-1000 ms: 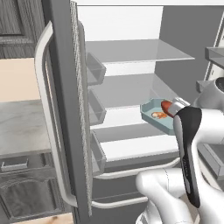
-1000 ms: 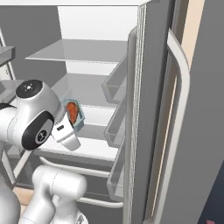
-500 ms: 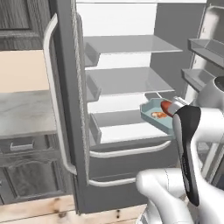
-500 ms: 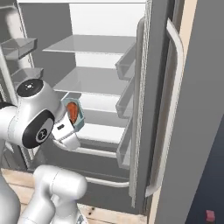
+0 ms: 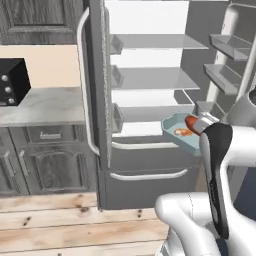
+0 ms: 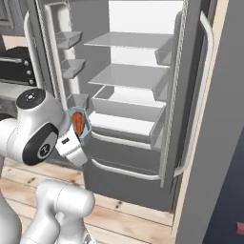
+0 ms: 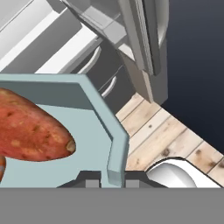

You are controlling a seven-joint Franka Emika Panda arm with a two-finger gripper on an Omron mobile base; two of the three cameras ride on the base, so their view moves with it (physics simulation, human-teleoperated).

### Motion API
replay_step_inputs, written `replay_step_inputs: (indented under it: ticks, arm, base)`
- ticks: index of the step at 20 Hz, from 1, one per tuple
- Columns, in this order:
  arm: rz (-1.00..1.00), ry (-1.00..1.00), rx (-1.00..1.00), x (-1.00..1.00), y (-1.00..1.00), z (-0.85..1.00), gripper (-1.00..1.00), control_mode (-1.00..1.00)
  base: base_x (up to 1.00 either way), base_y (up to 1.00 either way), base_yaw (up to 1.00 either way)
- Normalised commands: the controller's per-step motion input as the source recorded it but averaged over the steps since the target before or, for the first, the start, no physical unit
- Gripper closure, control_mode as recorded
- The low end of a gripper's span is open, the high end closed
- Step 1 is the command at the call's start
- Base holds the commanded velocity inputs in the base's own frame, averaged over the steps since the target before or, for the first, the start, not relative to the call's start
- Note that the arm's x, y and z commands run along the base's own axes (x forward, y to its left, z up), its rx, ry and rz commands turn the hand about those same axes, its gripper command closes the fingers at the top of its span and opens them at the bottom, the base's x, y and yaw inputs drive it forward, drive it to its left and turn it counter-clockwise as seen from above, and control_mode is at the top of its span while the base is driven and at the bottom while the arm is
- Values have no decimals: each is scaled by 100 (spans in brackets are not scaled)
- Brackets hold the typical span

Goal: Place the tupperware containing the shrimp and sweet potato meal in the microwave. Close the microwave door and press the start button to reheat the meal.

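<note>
Your gripper (image 7: 107, 181) is clamped on the near rim of the tupperware (image 5: 176, 134), carried in the air before the open fridge (image 5: 150, 100). The meal (image 7: 30, 131) lies inside, at nine o'clock in your hand view.

Both base cameras sit behind the arm, looking forward and slightly down at the open fridge (image 5: 150, 90) from a few steps back. The left one also catches the surface (image 5: 40, 105) and the microwave (image 5: 12, 82) off to the side; the right one sees the same fridge (image 6: 133, 95) from the other flank. The hand camera hangs very close over the tupperware (image 7: 87, 113), with wooden floor (image 7: 166, 131) beyond its rim.
</note>
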Motion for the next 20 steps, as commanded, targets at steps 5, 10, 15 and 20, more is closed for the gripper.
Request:
replay_step_inputs:
  ticks: [5,10,15,20]
  arm:
    - [0,0,0,0,0,0,100,100]
    - [0,0,0,0,0,0,100,100]
    - [0,0,0,0,0,0,100,100]
    - [0,0,0,0,0,0,100,100]
  base:
    - [-5,43,45]
    - [0,46,51]
    - [2,54,49]
    - [28,65,42]
